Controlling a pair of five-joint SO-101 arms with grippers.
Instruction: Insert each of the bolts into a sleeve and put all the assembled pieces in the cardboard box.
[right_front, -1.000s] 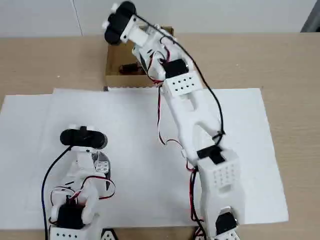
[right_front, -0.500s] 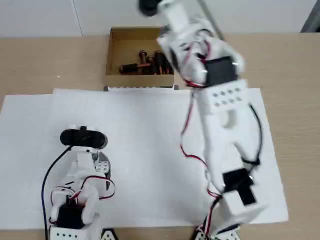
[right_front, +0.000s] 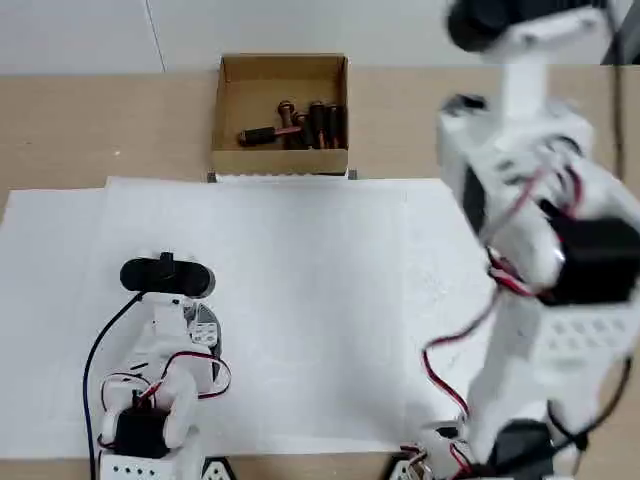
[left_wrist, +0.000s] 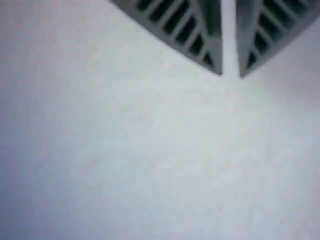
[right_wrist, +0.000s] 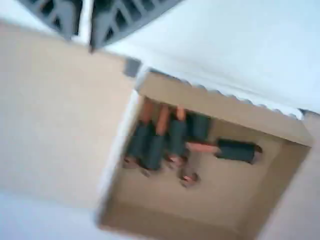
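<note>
The cardboard box (right_front: 283, 63) stands at the far middle of the table. Inside it lie several assembled pieces (right_front: 300, 125), dark sleeves with copper bolts in them. The right wrist view looks down on the same box (right_wrist: 220, 114) and its assembled pieces (right_wrist: 165, 140), with my right gripper (right_wrist: 86, 41) shut, holding nothing, above the bare table beside the box. The right arm (right_front: 540, 200) stands raised at the right of the table. My left gripper (left_wrist: 230, 74) is shut over white paper with nothing in it, and its arm (right_front: 165, 340) is folded at the near left.
A large white paper sheet (right_front: 300, 300) covers the middle of the table between the arms. Tan tabletop (right_front: 100, 120) shows around the box and beyond the sheet's edges.
The right arm has swung away from over the box to the right and risen, uncovering the box and the pieces in it. The left arm has stayed still.
</note>
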